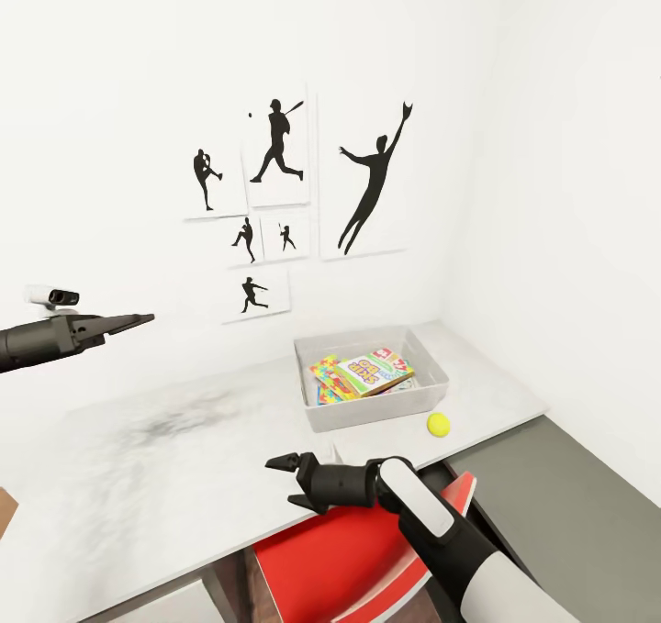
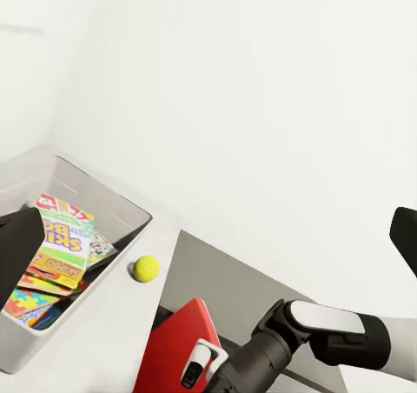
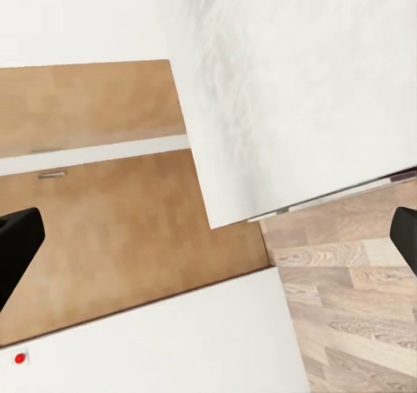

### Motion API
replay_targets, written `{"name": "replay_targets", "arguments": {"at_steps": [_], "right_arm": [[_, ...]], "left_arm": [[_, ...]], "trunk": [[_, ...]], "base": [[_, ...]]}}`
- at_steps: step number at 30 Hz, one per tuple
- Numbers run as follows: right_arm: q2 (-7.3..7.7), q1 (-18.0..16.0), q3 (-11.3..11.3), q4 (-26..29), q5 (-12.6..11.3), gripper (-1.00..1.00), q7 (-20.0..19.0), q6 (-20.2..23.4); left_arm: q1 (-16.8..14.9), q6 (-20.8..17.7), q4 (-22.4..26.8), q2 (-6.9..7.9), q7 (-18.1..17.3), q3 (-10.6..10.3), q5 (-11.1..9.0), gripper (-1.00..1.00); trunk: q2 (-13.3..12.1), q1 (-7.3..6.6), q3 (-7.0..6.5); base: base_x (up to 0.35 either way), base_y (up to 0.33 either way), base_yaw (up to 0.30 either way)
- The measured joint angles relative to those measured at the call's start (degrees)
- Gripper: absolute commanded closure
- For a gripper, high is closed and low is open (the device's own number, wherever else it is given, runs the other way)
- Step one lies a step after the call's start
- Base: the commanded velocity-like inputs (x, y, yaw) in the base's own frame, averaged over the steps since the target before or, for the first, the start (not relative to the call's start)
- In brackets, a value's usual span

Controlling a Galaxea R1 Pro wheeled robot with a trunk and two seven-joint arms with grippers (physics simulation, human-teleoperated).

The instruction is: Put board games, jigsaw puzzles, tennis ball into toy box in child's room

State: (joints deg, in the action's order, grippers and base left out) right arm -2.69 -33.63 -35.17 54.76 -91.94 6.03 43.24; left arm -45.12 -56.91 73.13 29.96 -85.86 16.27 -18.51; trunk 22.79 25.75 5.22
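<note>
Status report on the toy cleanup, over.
Left gripper open, raised above the table. Right gripper open, empty. Tennis ball on table beside toy box; games inside. Nothing blocking.

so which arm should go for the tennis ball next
Right, probably. The tennis ball lies on the table beside the toy box, nearer the open right tool; the left tool hangs high and farther off.
</note>
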Motion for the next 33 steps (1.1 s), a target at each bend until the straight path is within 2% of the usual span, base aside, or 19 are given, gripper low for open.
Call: {"name": "replay_targets", "arguments": {"at_steps": [23, 29, 33], "right_arm": [[-0.09, 0.1, 0.3, -0.4, 0.2, -1.0, 0.8, -0.5], [-0.24, 0.1, 0.4, -0.4, 0.1, -1.0, 3.6, -1.3], [-0.52, 0.1, 0.3, -0.3, 0.2, -1.0, 7.3, -5.8]], "left_arm": [[0.0, 0.0, 0.0, -0.01, 0.0, 0.0, 0.0, -1.0], [0.0, 0.0, 0.0, -0.01, 0.0, 0.0, 0.0, -1.0], [0.0, 0.0, 0.0, -0.01, 0.0, 0.0, 0.0, -1.0]], "trunk": [[0.0, 0.0, 0.0], [0.0, 0.0, 0.0], [0.0, 0.0, 0.0]], "base": [[0.0, 0.0, 0.0], [0.0, 0.0, 0.0], [0.0, 0.0, 0.0]]}}
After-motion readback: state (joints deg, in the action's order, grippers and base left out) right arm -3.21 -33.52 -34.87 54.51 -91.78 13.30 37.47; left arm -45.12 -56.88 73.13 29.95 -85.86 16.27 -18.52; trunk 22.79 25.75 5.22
